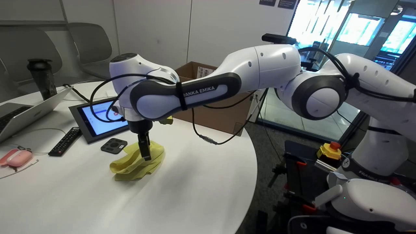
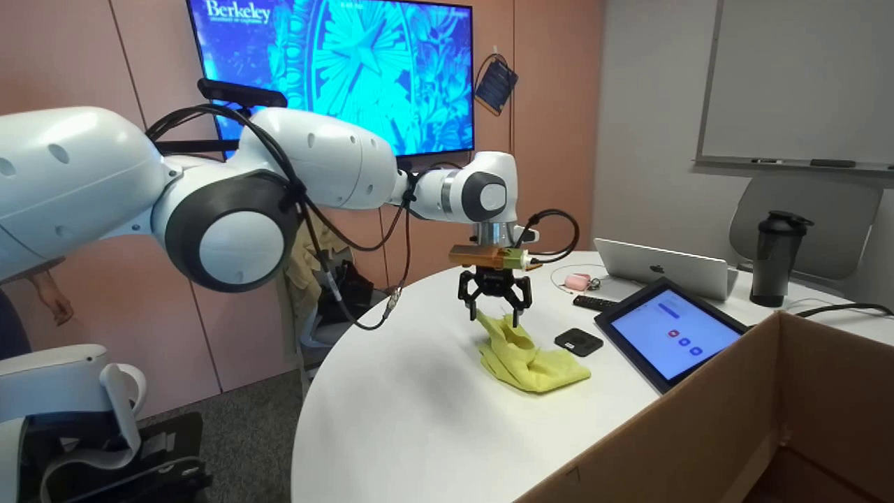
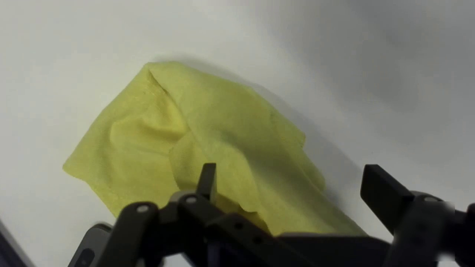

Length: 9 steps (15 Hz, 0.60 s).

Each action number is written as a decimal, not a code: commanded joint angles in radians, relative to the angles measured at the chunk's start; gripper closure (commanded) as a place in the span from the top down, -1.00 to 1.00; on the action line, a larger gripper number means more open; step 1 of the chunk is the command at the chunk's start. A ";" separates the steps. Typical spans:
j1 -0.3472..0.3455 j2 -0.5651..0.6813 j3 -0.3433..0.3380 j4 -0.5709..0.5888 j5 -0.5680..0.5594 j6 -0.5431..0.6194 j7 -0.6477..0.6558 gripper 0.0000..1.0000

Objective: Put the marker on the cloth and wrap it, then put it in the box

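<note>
The yellow cloth (image 1: 130,169) lies crumpled and folded over on the white table, one end rising in a loose peak in an exterior view (image 2: 534,370). Above that raised end stands my gripper (image 2: 494,319), pointing down. Its fingers are wide apart, and in the wrist view a fold of the cloth (image 3: 230,118) runs beneath the gap between them. I cannot tell whether a fingertip touches the fabric. The marker is hidden or out of view. The brown cardboard box (image 1: 211,118) stands at the table's edge, its top open in an exterior view (image 2: 698,416).
Close to the cloth lies a small black square device (image 2: 578,341). A tablet (image 2: 674,332) on a stand sits between it and the box. Further off are a black remote (image 1: 65,142), a pink earbud case (image 1: 20,158), a laptop (image 1: 39,107) and a dark bottle (image 1: 43,79).
</note>
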 commanded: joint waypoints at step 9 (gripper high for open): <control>-0.073 0.082 0.019 -0.019 0.020 0.151 0.009 1.00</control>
